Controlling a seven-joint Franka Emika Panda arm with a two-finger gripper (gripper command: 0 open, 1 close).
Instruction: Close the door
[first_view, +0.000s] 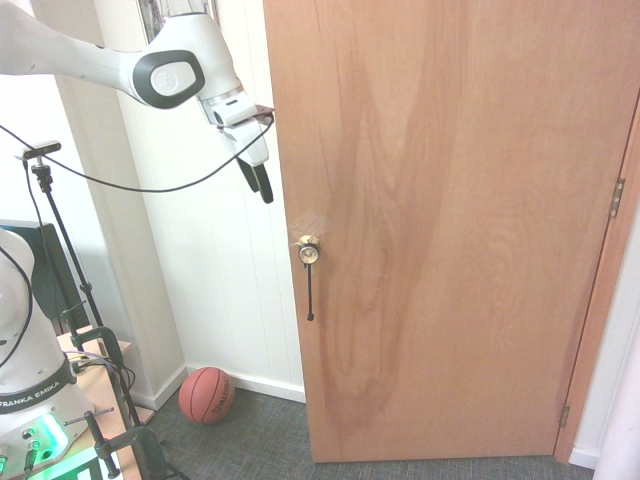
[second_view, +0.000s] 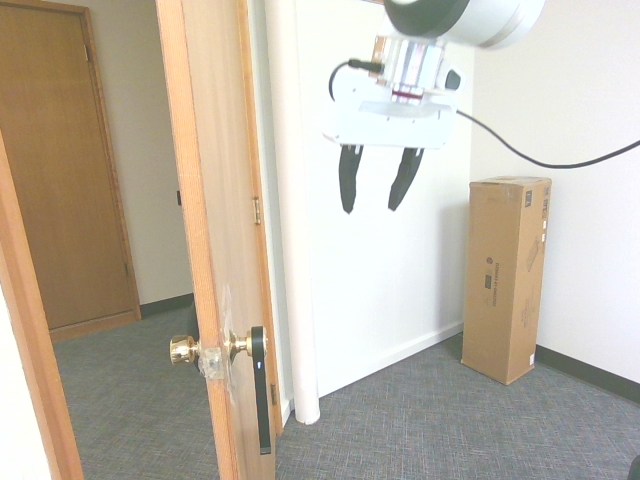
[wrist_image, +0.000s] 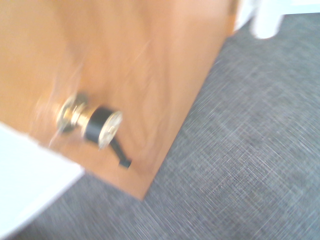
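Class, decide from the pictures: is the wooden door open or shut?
Open: the wooden door stands away from its frame, showing the hallway beyond.

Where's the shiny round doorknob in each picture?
First exterior view: the knob is left of the middle, near the door's left edge.
Second exterior view: left of the middle, low down, one knob on each side of the door.
Wrist view: left of the middle, about halfway down, blurry.
Shared landmark: the open wooden door.

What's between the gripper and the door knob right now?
Nothing but open air: the first exterior view shows the gripper above and to the picture's left of the brass knob.
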